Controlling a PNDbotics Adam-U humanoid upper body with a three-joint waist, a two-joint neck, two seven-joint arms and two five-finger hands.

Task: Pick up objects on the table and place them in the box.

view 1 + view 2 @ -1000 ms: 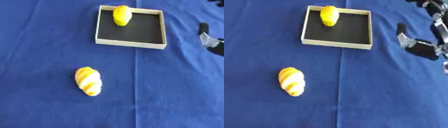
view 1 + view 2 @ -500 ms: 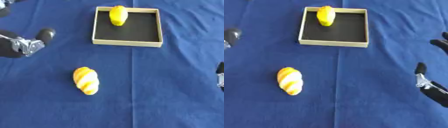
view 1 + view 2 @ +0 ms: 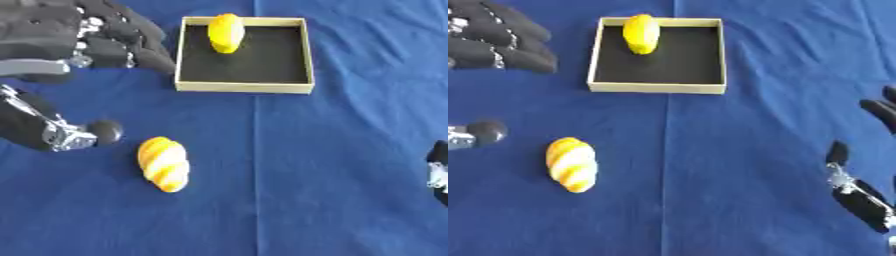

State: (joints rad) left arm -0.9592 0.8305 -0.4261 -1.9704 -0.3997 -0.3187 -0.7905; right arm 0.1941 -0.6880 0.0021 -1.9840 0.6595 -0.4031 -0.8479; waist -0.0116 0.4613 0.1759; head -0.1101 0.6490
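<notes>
Two yellow things show on the blue tablecloth (image 3: 332, 150). One, a muffin, lies inside the box (image 3: 243, 87), against its far wall and left of the middle. The other, a striped orange-and-cream bread roll (image 3: 164, 163), lies on the cloth near the robot, well apart from the box and to its left.

The left hand (image 3: 87, 37) comes in from the upper left and hangs over the cloth just beside the box's left wall. Its fingers (image 3: 140, 50) are spread and only slightly bent, reaching toward the box, and they hold nothing. The thumb (image 3: 61, 134) stretches out below them, its rounded tip near the upper left of the roll but apart from it.

The right hand (image 3: 859, 197) shows at the right edge near the lower corner, fingers loose and apart, empty, well away from both the roll and the box.
</notes>
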